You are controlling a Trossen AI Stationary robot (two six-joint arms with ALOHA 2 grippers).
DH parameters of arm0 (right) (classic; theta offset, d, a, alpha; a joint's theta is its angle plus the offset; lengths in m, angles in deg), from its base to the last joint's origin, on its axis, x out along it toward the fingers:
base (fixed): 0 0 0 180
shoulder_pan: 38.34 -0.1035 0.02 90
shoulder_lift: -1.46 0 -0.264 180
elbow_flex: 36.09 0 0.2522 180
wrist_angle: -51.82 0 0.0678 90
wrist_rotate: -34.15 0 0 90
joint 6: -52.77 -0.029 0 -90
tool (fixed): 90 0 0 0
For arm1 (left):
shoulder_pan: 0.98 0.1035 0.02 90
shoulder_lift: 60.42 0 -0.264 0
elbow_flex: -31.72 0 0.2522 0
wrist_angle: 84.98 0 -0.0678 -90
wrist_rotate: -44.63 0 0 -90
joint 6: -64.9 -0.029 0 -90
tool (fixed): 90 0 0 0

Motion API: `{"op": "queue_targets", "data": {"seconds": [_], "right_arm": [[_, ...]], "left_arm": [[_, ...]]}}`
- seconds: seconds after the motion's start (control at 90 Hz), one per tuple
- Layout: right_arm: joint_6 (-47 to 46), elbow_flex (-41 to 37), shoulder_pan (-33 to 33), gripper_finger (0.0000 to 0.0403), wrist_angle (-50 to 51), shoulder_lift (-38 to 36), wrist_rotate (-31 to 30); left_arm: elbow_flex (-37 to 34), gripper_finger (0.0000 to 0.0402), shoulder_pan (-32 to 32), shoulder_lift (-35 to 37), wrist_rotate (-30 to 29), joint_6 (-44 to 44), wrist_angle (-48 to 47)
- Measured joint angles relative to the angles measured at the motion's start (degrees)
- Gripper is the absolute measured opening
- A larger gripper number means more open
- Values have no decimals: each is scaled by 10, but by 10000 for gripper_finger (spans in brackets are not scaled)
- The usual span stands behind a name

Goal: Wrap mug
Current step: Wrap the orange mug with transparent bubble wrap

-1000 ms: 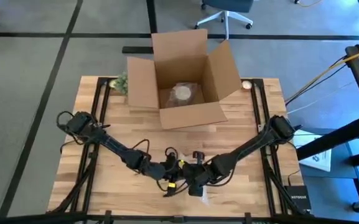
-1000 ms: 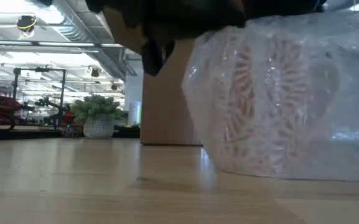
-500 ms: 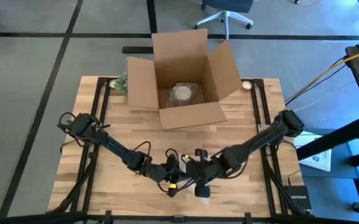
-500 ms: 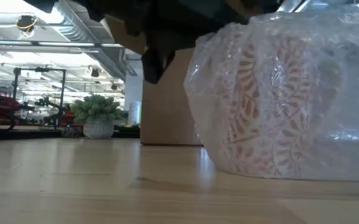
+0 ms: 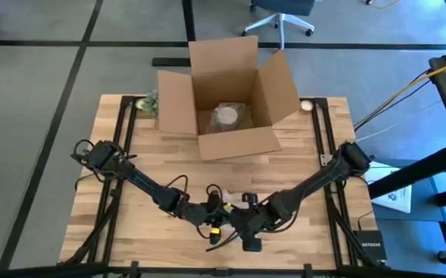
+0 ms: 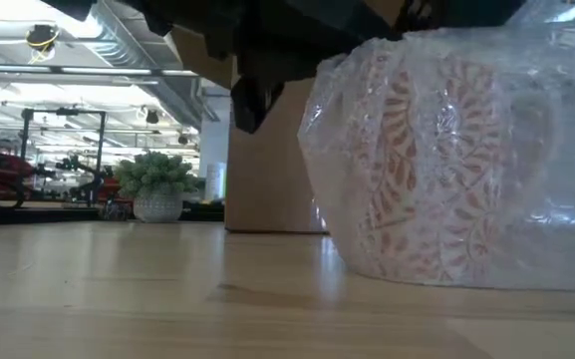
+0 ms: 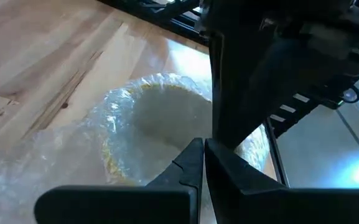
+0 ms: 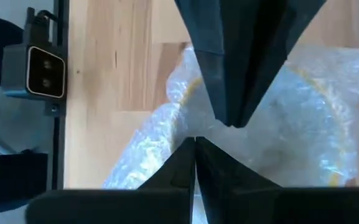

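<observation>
The mug (image 6: 446, 170), white with an orange pattern and covered in clear bubble wrap (image 7: 114, 112), stands upright on its base near the table's front edge. In the high view both grippers hide it. My left gripper (image 5: 216, 225) and my right gripper (image 5: 246, 235) hang close together over its mouth. Both point down and both are shut. In the left wrist view my left gripper (image 7: 203, 149) sits over the wrap-lined mouth. In the right wrist view my right gripper (image 8: 195, 142) sits at a ridge of wrap (image 8: 167, 124). My left gripper reaches down from above with shut fingers into the mug's wrap-lined mouth (image 7: 160, 124). Whether the tips touch the wrap or have a layer between them, I cannot tell. My right gripper comes down from above with shut fingers, its tips at the gathered wrap on the mug's rim (image 8: 182, 118). Whether any wrap is between them, I cannot tell. The mug stays on the table.
An open cardboard box (image 5: 226, 104) with a wrapped item inside stands at the table's far middle. A small potted plant (image 5: 149, 102) sits to its left. The low-view camera (image 8: 42, 71) is mounted at the table's front edge, close to the mug. Bare wood lies to either side.
My right gripper has gone a little toward the table's near edge, staying over the mug. The wrapped mug has stayed on the table, and the wrap at its top has shifted slightly.
</observation>
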Motion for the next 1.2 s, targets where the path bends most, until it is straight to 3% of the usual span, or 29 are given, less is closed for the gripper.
{"op": "queue_targets", "data": {"seconds": [0.456, 0.733, 1.2], "right_arm": [[5, -42, 22, 0, -42, 36, -1], [40, -43, 41, 0, -59, 59, 32], [3, 8, 39, 0, 67, -25, 15]], "left_arm": [[0, 0, 1, 0, 8, 1, 2], [0, 0, 1, 0, 8, 1, -1], [0, 0, 0, 0, 12, 1, 1]]}}
